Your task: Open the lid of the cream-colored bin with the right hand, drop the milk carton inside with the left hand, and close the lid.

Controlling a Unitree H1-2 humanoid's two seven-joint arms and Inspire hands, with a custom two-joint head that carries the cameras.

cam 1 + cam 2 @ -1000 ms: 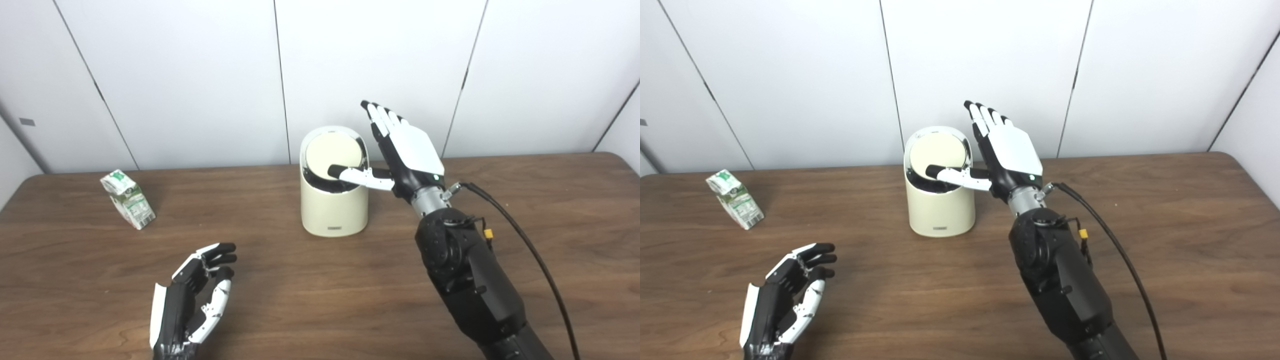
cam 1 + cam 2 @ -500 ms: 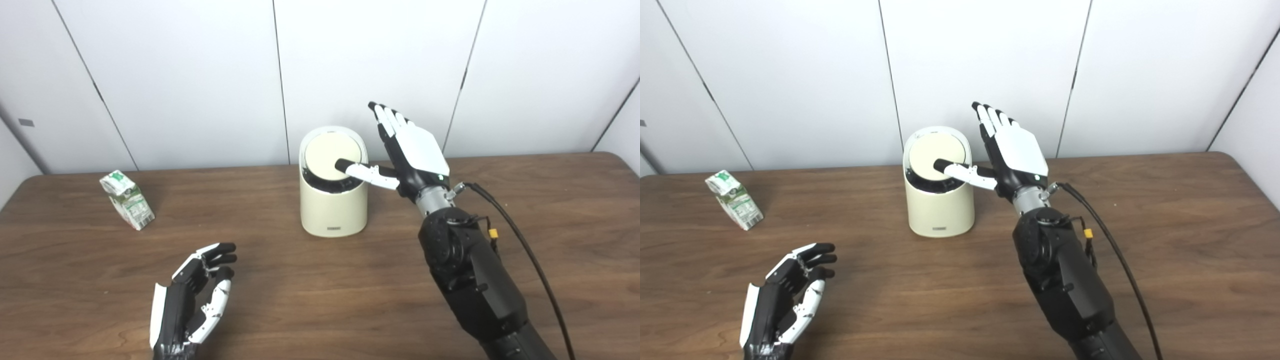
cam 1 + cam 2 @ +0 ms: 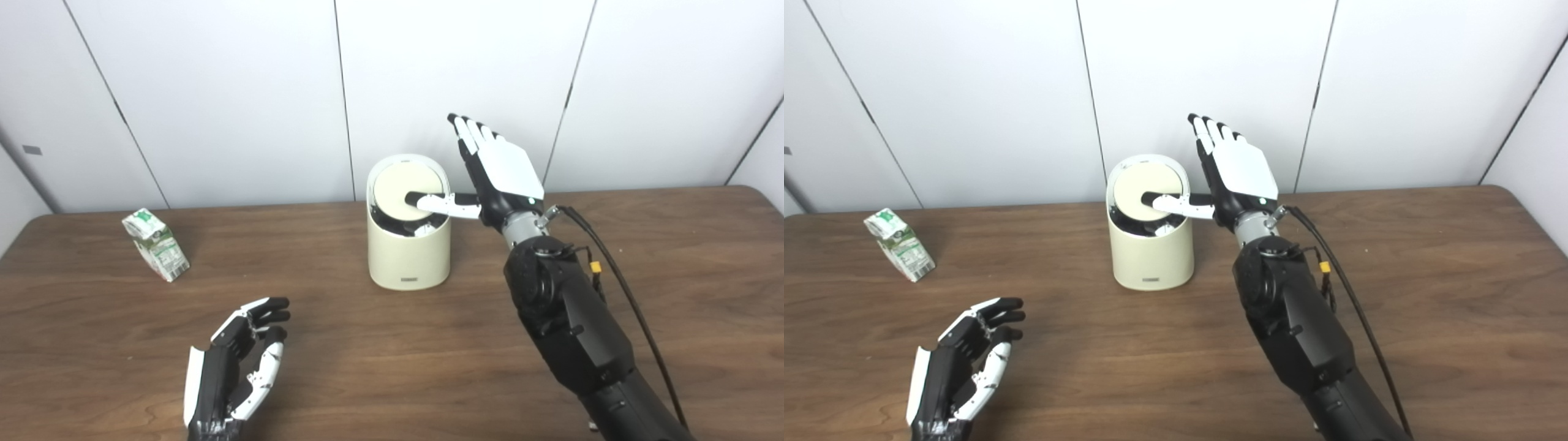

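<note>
- Bin (image 3: 408, 257) mid-table, upright; round lid (image 3: 407, 193) closed, glossy dark rim showing at its front edge.
- Right hand (image 3: 499, 177) beside bin, fingers straight and spread upward, thumb laid across lid; holding nothing.
- Left hand (image 3: 236, 367) low on table, loosely curled, empty.
- Carton (image 3: 156, 244) far left, standing tilted, well apart from both hands.
- Carton probably light, thin-walled, easily dented: best taken across flat sides below gabled top, gently.
- Lid likely a light swinging plate: thumb pressure near edge probably enough.
</note>
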